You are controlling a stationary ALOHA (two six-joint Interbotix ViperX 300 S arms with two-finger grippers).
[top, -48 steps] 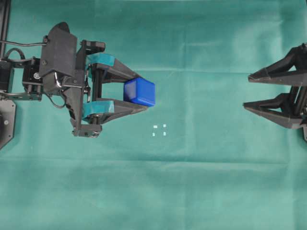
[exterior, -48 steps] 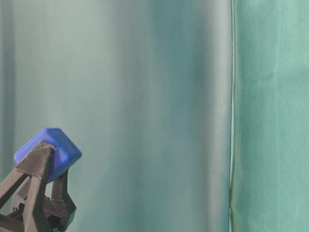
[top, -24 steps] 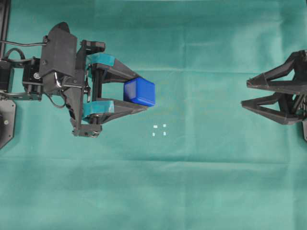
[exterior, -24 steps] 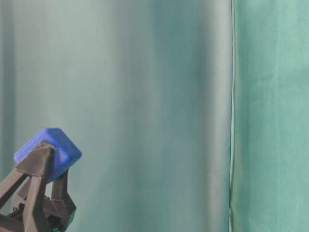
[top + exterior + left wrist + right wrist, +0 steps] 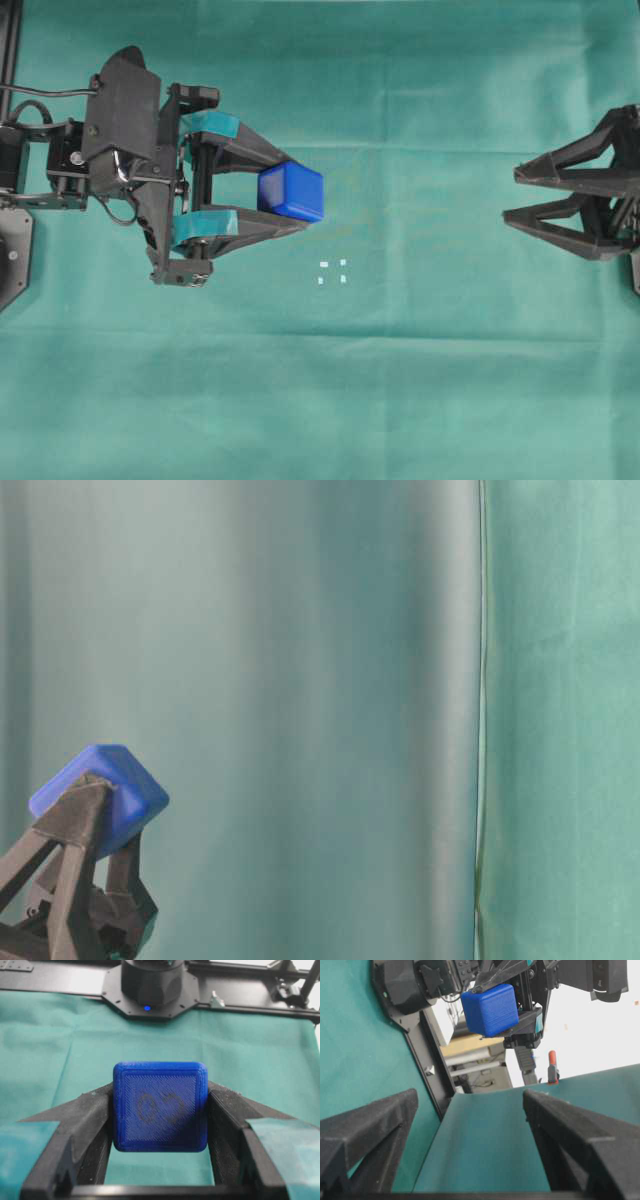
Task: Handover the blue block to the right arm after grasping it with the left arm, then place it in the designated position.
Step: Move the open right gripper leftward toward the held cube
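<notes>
- The block (image 5: 291, 192) is pinched between the teal-taped tips of the left gripper (image 5: 296, 195), held up off the cloth (image 5: 420, 380) with only a small end jutting out past the tips
- From the left wrist view the block (image 5: 160, 1106) sits square between the two fingers, its marked face toward the camera, so the grip looks firm
- The right gripper (image 5: 512, 195) is spread wide and empty, well apart from the block, over at the right side of the overhead view
- The right wrist view shows the block (image 5: 490, 1009) ahead, tilted against the line of the black fingers (image 5: 367, 1125), so the wrist roll likely wants matching to the block first
- The step in hand looks to be the approach for the handover: bring the wide jaws around the exposed end, on the faces the left fingers do not cover
- Close the right fully before the left lets go, or the block may drop
- The marks (image 5: 332, 272) lie on the cloth just below and right of the block in the overhead view, with nothing on them yet
</notes>
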